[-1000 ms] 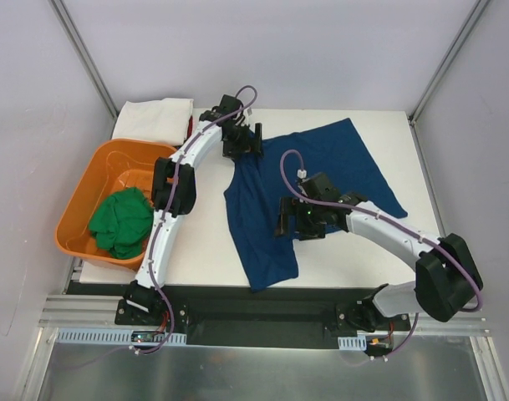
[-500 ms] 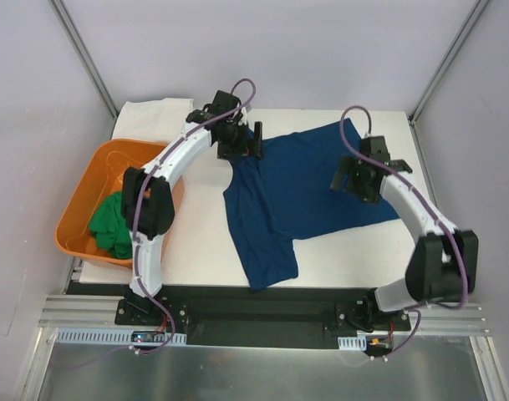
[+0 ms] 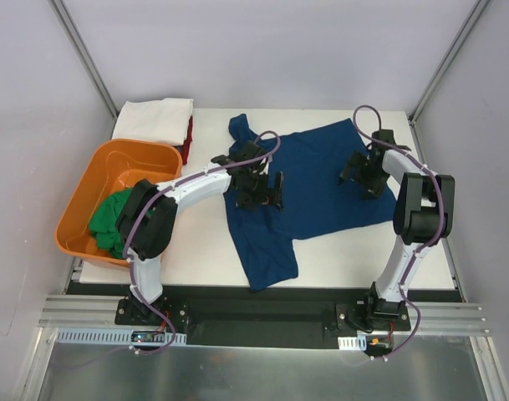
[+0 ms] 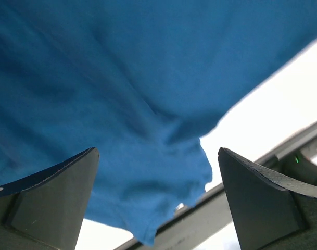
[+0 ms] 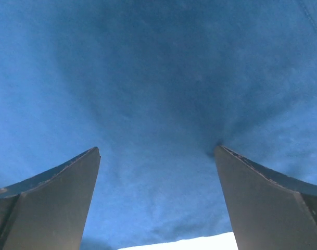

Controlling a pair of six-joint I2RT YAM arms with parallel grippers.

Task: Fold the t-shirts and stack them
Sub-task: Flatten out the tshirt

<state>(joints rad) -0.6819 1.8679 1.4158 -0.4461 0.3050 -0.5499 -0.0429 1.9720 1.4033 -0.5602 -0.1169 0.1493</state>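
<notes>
The navy blue t-shirt [image 3: 308, 180] lies spread, plain side up, across the middle of the table, one sleeve [image 3: 241, 127] reaching toward the back and one end hanging near the front edge [image 3: 271, 267]. My left gripper [image 3: 262, 190] is open and empty just above its left part; blue cloth [image 4: 122, 78] fills the left wrist view between the fingers [image 4: 54, 192]. My right gripper [image 3: 363, 174] is open low over the shirt's right part, the cloth [image 5: 158, 94] puckering at one fingertip [image 5: 223, 153]. The green t-shirt [image 3: 114, 224] lies crumpled in the tub. A folded white t-shirt [image 3: 154, 117] lies on a red one [image 3: 188, 134] at the back left.
The orange plastic tub [image 3: 87, 180] stands at the table's left edge. Bare white table [image 3: 200, 242] shows left of the navy shirt and at the front right [image 3: 363, 255]. The front rail [image 4: 236, 182] shows in the left wrist view. Enclosure walls stand on three sides.
My left gripper came from the shirt's back left corner to its middle left; the sleeve now lies out toward the back. My right gripper went from the shirt's front middle to its right side.
</notes>
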